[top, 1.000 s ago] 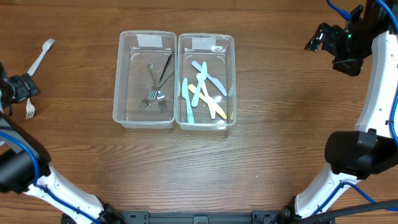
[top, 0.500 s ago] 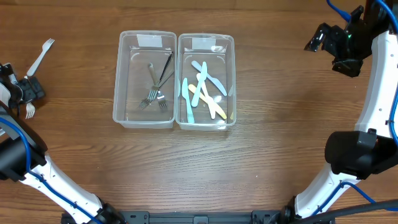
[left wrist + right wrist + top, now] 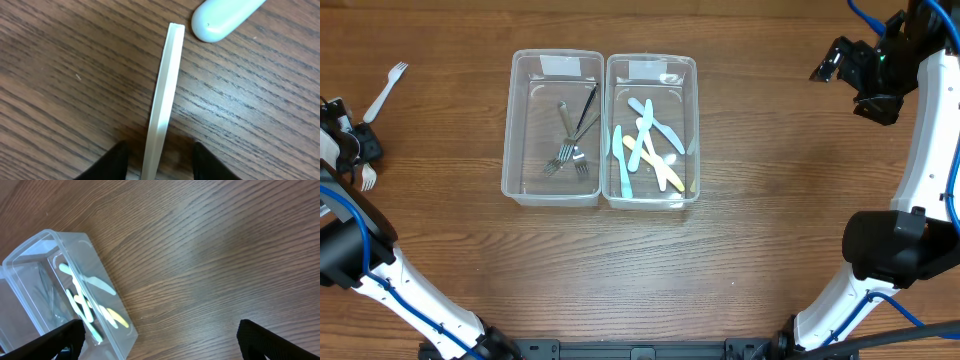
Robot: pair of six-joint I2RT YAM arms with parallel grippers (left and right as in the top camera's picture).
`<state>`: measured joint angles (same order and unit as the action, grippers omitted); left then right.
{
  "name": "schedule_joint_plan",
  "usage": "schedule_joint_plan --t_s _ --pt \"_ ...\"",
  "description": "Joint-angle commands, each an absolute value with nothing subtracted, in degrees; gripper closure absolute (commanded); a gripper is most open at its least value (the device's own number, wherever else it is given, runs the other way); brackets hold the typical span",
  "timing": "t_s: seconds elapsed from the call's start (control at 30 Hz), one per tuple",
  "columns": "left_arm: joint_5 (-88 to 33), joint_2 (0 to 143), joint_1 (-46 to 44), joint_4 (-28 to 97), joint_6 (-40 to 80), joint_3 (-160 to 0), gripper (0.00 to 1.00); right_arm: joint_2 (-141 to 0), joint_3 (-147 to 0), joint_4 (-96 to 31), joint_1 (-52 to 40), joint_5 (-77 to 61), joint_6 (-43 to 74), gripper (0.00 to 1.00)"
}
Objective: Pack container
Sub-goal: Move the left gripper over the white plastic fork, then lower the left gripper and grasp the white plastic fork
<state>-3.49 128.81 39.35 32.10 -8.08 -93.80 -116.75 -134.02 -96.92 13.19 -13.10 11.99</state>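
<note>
Left wrist view: left claw straddles the handle of the white fork, flat on the table, jaws part-spread, not touching. Centre it, pinch squarely, lift straight; right claw gapes empty.

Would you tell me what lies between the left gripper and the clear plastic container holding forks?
Only bare wooden table separates the left gripper from the clear plastic fork container, in the overhead view.
</note>
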Motion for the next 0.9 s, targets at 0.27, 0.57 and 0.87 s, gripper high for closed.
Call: schedule_joint_plan --t_s 0.27,0.57,0.87 --pt "-2.6 132.6 39.2 35.7 -9.0 -93.1 0.89 -115.9 -133.8 -96.8 13.3 -12.9 12.3 0.0" --pt "-2.4 131.0 39.1 36.1 -8.3 -93.7 0.96 -115.9 -133.8 -96.8 13.3 -13.0 12.2 0.0" --pt "-2.4 118.8 34.7 42.5 -4.1 -96.9 0.96 -115.9 -133.8 -96.1 13.3 -12.9 12.2 0.0"
